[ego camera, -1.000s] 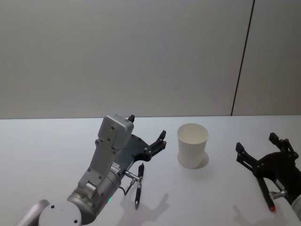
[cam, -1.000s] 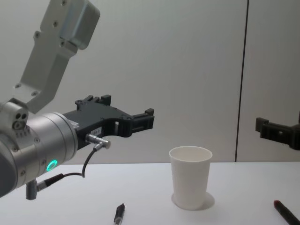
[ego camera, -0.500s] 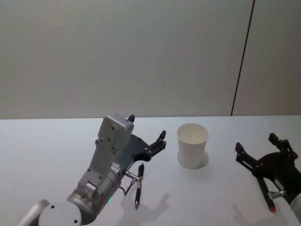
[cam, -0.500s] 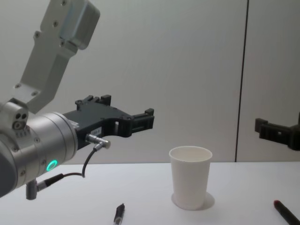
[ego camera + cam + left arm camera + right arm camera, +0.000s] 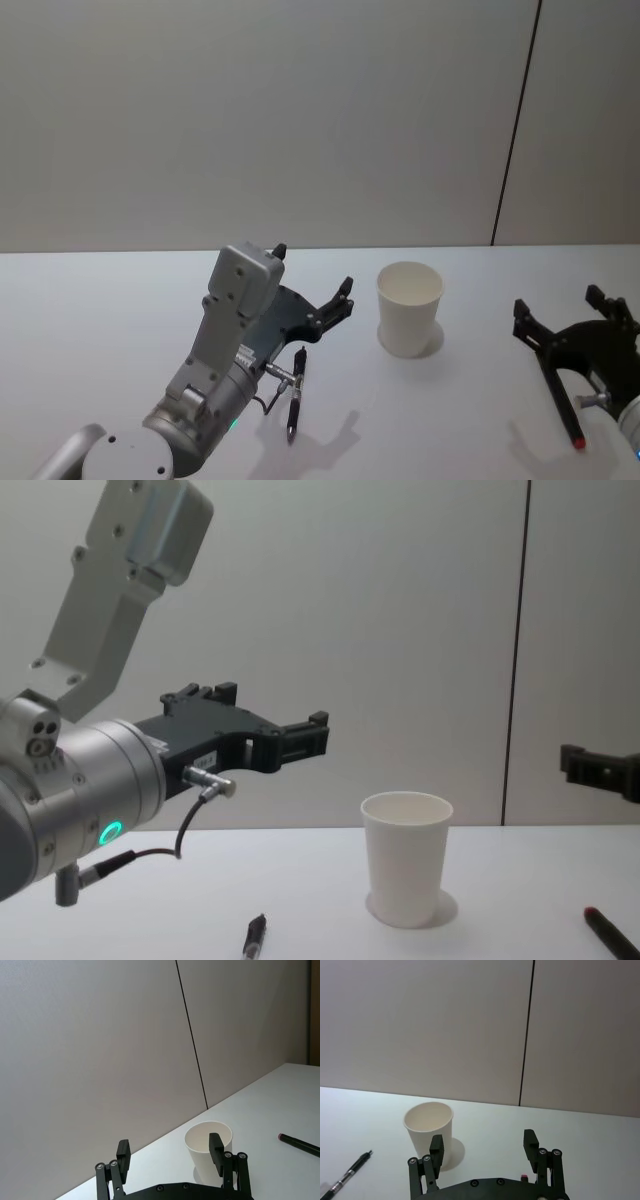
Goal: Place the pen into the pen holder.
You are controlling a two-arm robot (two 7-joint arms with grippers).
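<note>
Only real change from half a second ago: the right hand (image 5: 558, 302) has slid a bit to the right, away from the cup (image 5: 410, 308), and in the chest view it's pushed closer to the right edge. The left hand (image 5: 313, 268), the cup and both pens sit exactly where they were. Both hands are spread wide and holding nothing. The cup stands upright on the table (image 5: 100, 320), roughly between the two hands and apart from both. The black pen (image 5: 296, 392) lies flat on the table, left of the cup and nearer the robot, just beside the left wrist and behind that hand's fingers, not between them. That hand hovers off the table with its fingers aimed toward the cup. The red-tipped pen (image 5: 562, 400) lies flat to the right of the cup, well apart from it. In the head view it runs from under the right hand back toward the robot, and the right wrist view shows a bit of red low between that hand's fingers.
</note>
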